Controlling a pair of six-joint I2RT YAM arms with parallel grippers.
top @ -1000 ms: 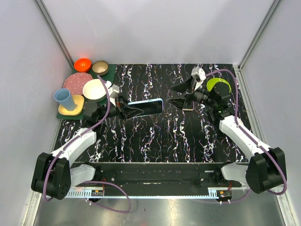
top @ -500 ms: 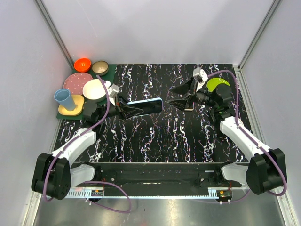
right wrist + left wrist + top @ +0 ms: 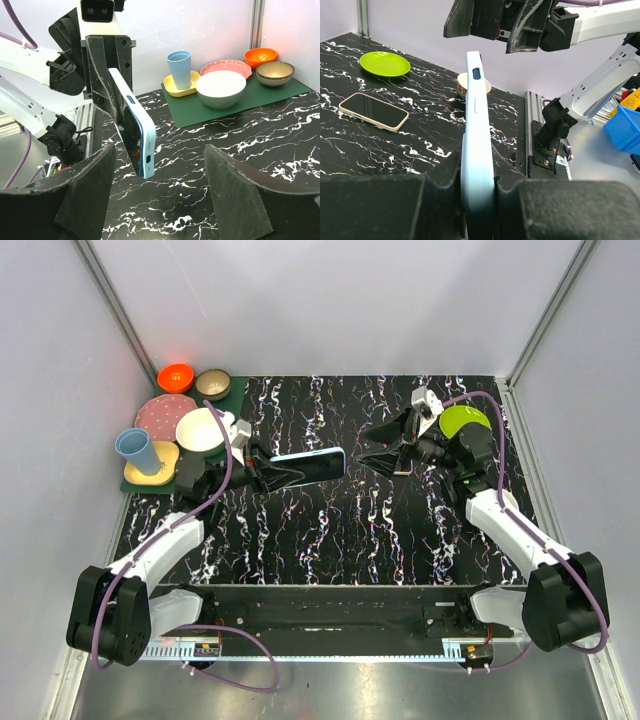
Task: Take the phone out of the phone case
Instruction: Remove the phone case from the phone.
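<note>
My left gripper [image 3: 285, 472] is shut on a light blue phone case [image 3: 316, 465], held on its long edge above the table's middle. In the left wrist view the case [image 3: 475, 100] stands upright between my pads [image 3: 477, 185]. My right gripper [image 3: 362, 442] faces the case's free end from the right, open and a short gap away. In the right wrist view the case [image 3: 142, 135] hangs ahead of my spread gripper [image 3: 160, 200], dark face to the left; I cannot tell if anything is inside. A phone [image 3: 374, 111] with dark screen and cream rim lies flat on the table, under my right gripper [image 3: 400, 471].
A lime green plate [image 3: 465, 420] sits at the back right beside the right arm. A green mat [image 3: 232, 392] at the back left carries an orange bowl [image 3: 176, 377], a brown bowl [image 3: 213, 384], a pink plate [image 3: 160, 415], a white bowl [image 3: 201, 430] and a blue cup [image 3: 135, 448].
My right gripper has drawn back a little to the right, away from the case's end, and its jaws have narrowed slightly. The left gripper and the case have not moved.
</note>
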